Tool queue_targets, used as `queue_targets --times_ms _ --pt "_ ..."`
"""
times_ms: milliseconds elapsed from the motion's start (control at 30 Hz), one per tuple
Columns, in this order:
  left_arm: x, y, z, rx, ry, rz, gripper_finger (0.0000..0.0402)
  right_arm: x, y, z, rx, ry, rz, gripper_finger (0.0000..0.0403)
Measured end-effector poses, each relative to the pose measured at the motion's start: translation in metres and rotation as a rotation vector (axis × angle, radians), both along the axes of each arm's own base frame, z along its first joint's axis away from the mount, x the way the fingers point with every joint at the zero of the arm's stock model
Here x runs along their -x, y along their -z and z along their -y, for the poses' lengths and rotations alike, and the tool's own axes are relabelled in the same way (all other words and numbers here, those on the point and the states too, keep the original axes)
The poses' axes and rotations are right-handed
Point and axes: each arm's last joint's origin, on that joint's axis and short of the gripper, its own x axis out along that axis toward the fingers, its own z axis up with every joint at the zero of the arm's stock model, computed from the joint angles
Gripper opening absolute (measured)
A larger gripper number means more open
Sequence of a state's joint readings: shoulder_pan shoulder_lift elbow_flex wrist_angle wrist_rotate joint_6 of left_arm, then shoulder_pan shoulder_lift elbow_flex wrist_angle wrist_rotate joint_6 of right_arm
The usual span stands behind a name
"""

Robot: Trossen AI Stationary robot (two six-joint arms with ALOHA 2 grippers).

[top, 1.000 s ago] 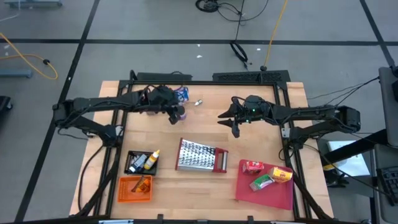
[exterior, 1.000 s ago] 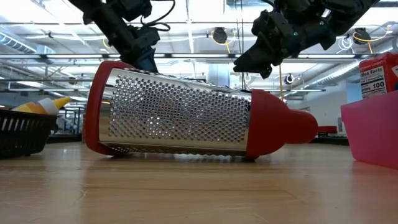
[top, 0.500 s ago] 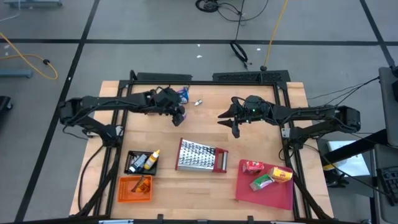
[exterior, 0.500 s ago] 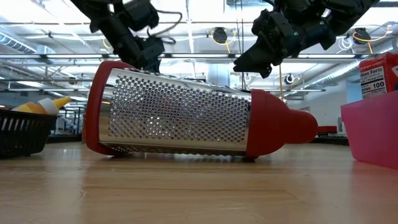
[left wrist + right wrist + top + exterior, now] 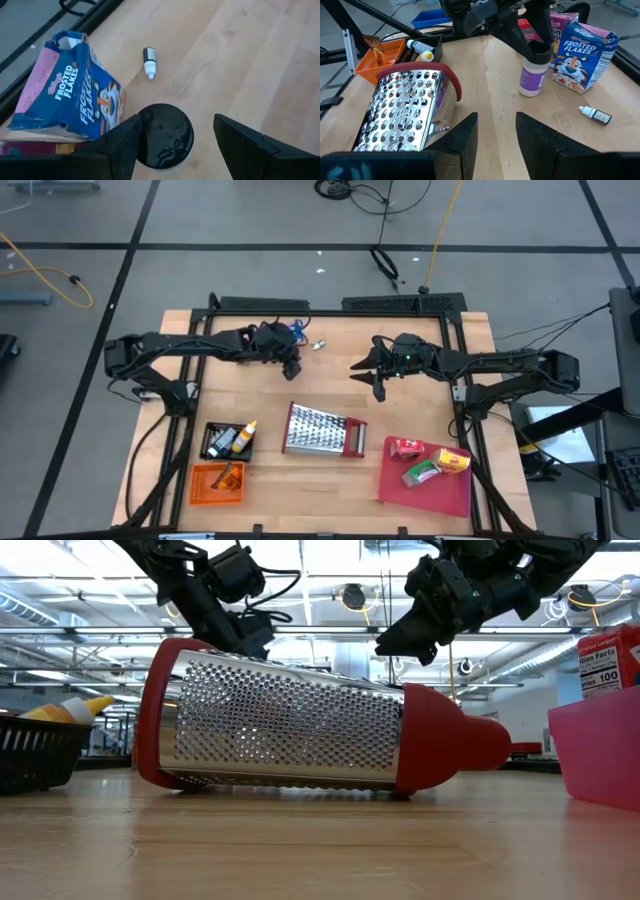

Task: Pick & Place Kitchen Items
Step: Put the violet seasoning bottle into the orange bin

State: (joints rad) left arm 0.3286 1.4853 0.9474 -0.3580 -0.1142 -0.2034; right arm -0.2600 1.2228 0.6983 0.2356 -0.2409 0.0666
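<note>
Jaws: both grippers have their fingers part open, and neither one holds a thing.
Left gripper [image 5: 172, 150]: it hangs right over the jar [image 5: 534, 74], with one finger on each side of the black lid and a gap left only at the right side.
Right gripper [image 5: 362, 369]: it waits above the middle of the table [image 5: 330, 480], well apart from the jar.
Jar: it stands upright at the back of the table. It has a purple label, a white bottom and a round black lid.
Beside the jar: a blue Frosted Flakes box [image 5: 70, 90] stands just next to it, and a pink box [image 5: 560, 22] is behind that.
Tiny bottle [image 5: 149, 62]: it lies on its side on the wood, near the cereal box. I count one.
Grater [image 5: 325, 431]: one big steel grater with a red end lies in front, between the grippers and the front edge.
Black basket [image 5: 228, 441]: one, with little bottles inside.
Orange basket [image 5: 217, 483]: one, just in front of the black one.
Red tray [image 5: 425, 492]: one, holding a red box [image 5: 406, 447], a green packet [image 5: 421, 473] and a yellow box [image 5: 453, 461].
</note>
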Motion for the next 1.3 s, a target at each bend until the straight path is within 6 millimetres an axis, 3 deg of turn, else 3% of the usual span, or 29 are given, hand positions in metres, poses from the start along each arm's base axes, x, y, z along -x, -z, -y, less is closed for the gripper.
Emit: queue_targets --times_ms 900,1300 --pt "0.001 -0.006 0.000 -0.071 0.042 0.013 0.0255 0.000 0.000 0.000 0.001 0.001 0.000 0.0128" --pt "0.004 -0.007 -0.010 -0.103 0.005 0.006 0.0255 0.000 0.000 0.000 0.001 0.002 -0.001 0.0128"
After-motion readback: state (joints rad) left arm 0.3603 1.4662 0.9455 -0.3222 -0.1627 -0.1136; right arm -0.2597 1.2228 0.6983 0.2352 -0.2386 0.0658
